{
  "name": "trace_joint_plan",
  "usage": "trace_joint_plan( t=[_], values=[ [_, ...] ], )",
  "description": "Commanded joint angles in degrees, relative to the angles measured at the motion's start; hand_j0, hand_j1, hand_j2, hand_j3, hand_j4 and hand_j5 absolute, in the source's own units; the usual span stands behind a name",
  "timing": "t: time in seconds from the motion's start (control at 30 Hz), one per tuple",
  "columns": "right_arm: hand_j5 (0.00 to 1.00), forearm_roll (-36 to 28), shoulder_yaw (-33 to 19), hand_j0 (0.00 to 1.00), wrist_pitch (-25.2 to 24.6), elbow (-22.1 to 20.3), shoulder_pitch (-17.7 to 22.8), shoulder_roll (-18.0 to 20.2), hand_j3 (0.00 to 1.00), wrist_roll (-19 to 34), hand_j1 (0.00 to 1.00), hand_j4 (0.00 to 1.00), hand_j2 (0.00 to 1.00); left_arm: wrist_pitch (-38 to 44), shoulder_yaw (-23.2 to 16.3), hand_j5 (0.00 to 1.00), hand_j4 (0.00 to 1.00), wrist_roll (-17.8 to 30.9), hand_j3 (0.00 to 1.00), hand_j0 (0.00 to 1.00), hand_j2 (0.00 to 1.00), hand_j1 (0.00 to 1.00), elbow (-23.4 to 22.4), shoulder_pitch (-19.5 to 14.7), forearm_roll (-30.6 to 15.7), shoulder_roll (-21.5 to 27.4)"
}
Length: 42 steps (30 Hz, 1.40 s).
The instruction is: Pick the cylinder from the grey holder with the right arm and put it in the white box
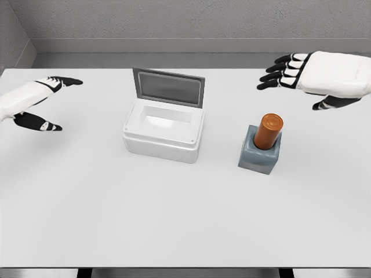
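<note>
the orange cylinder point(269, 130) stands in the grey holder point(259, 155), right of the middle of the frame, and leans a little toward the upper right. the holder keeps its lower part inside, so only the upper half shows and is free for a grasp. the task seems not yet begun, because the cylinder is seated in the holder and nothing touches it.

the right robot hand point(301, 78) hovers in the upper right of the frame, above and behind the holder and well apart from it. its fingers are stretched out toward the left and released, holding nothing. probably it must come down and forward to close around the free upper part.

the white box point(164, 130) sits near the middle of the worktop point(174, 220), left of the holder. its grey lid point(168, 87) stands up at the back, so the hollow is open from above to receive the cylinder.

the left robot hand point(40, 101) rests at the left edge of the frame, released and holding nothing.
</note>
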<state>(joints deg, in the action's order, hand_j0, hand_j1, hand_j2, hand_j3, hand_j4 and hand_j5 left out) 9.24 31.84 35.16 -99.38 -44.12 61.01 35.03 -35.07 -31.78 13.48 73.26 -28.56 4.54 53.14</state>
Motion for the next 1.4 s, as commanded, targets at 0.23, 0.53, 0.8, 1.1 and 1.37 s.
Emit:
trace_joint_plan(
  t=[0.23,0.53,0.8,1.1,1.37],
  values=[
    [1.00,3.15,4.89,1.00,-0.16,-0.38,-0.26,-2.65,1.00,-0.03,1.00,1.00,1.00,0.07,-5.48,1.00,1.00,0.32,1.00,1.00,1.00,1.00,0.13,-1.41,-0.32,-0.23],
    [1.00,5.96,9.55,1.00,-0.16,-0.38,-0.18,-3.88,1.00,-0.03,1.00,1.00,1.00,0.07,-6.80,1.00,1.00,0.32,1.00,1.00,1.00,1.00,0.04,-2.02,-0.32,-0.23],
    [1.00,7.28,10.61,1.00,-0.16,1.47,-0.18,-5.29,1.00,-0.03,1.00,1.00,1.00,0.07,-6.80,1.00,1.00,0.32,1.00,1.00,1.00,1.00,-0.22,-2.11,-0.32,-0.14],
    [1.00,7.28,11.49,1.00,-0.16,3.14,0.26,-5.46,1.00,-0.03,1.00,1.00,1.00,0.07,-7.15,1.00,1.00,0.32,1.00,1.00,1.00,1.00,-0.13,-2.11,-0.32,-0.31],
    [1.00,7.28,11.66,1.00,-0.16,3.31,0.26,-6.17,1.00,-0.03,1.00,1.00,1.00,0.07,-8.03,1.00,1.00,0.32,1.00,1.00,1.00,1.00,-0.05,-2.11,-0.32,-0.23]
  ],
)
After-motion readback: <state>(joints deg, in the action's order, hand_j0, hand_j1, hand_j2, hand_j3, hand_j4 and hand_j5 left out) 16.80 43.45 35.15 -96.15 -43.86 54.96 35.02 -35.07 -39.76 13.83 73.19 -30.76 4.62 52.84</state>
